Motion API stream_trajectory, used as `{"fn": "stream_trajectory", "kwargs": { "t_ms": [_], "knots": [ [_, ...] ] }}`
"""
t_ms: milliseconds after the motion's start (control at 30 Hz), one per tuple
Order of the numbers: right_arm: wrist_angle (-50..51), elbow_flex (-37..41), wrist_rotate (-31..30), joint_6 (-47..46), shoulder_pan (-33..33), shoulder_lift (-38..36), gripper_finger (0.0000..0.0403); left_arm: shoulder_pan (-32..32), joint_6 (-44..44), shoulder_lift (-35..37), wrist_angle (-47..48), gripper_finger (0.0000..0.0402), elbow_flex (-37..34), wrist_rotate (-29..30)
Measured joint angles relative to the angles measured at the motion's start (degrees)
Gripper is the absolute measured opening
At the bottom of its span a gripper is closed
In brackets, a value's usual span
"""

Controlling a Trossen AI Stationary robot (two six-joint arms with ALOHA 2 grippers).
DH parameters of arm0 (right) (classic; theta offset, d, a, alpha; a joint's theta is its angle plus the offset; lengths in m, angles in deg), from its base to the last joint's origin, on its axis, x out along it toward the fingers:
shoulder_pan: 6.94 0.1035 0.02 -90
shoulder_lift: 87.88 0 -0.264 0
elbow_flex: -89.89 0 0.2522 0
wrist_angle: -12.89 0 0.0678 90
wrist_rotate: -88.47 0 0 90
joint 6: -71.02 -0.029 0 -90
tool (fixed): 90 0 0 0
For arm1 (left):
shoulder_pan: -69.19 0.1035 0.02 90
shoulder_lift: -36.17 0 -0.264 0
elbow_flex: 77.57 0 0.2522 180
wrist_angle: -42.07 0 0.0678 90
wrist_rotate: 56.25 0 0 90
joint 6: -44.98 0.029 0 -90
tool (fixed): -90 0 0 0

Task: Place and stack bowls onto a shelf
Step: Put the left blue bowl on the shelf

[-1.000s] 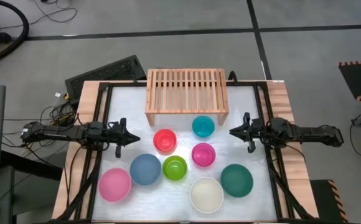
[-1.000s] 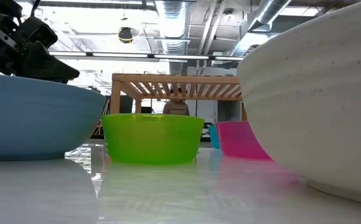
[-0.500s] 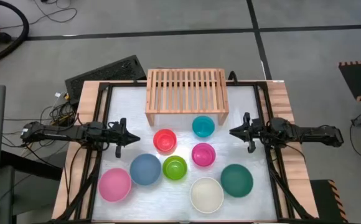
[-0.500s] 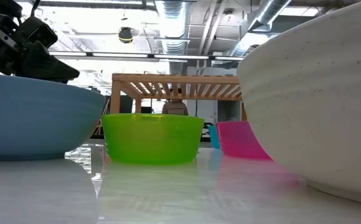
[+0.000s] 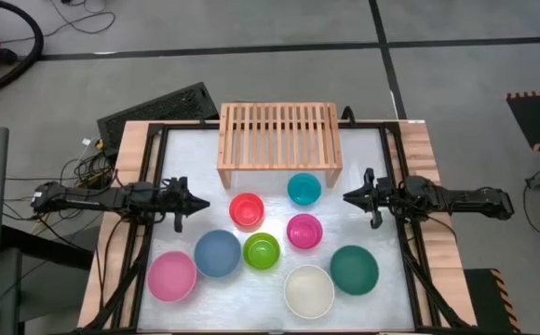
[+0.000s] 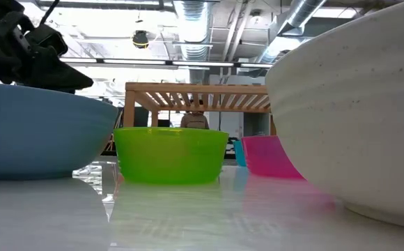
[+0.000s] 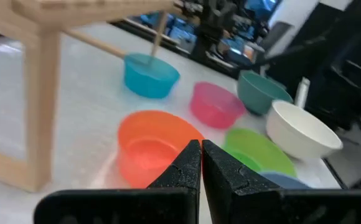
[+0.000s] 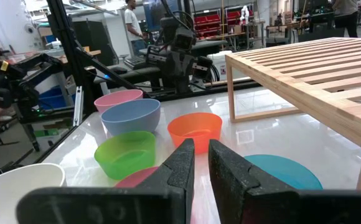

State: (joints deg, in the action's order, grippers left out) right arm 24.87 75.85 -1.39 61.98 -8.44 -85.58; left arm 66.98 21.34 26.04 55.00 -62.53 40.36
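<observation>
Several plastic bowls stand upright on the white tabletop: red point(image 5: 246, 210), cyan point(image 5: 303, 189), magenta point(image 5: 304, 231), lime green point(image 5: 262, 251), blue point(image 5: 218, 253), pink point(image 5: 172, 276), cream-white point(image 5: 309, 291) and dark teal point(image 5: 354, 269). The light-wood shelf point(image 5: 278, 135) stands on its side legs at the far middle, with nothing on its slatted top. My left gripper point(image 5: 200, 203) hovers shut at the left edge, pointing level toward the red bowl point(image 7: 152, 146). My right gripper point(image 5: 347, 197) hovers at the right edge, its fingers point(image 8: 180, 163) a narrow gap apart with nothing between.
Black frame rails point(image 5: 154, 167) run along the table's sides. A black keyboard point(image 5: 158, 107) lies behind the far-left corner. A person point(image 8: 132, 22) stands in the room beyond. Bare tabletop lies between each gripper and the bowls, and in front of the shelf.
My left gripper has rolled a little about its own pointing line while staying in place. The bowls and my right gripper have kept still.
</observation>
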Motion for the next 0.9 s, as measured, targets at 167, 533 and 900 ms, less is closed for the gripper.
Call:
{"fn": "stream_trajectory", "kwargs": {
  "t_ms": [167, 533, 900],
  "knots": [
    [0.0, 0.0, 0.0, 0.0, 0.0, 0.0, 0.0076, 0.0, -1.2, 0.0, 0.1, 0.0000, 0.0, 0.0],
    [0.0, 0.0, -0.1, 0.0, 0.0, 0.0, 0.0076, 0.0, -11.6, 0.0, -1.2, 0.0000, 0.0, 3.2],
    [-0.1, 0.0, -0.2, 0.0, 0.0, 0.0, 0.0076, 0.0, -19.2, 0.0, -1.7, 0.0000, 0.0, 8.2]
  ]
}}
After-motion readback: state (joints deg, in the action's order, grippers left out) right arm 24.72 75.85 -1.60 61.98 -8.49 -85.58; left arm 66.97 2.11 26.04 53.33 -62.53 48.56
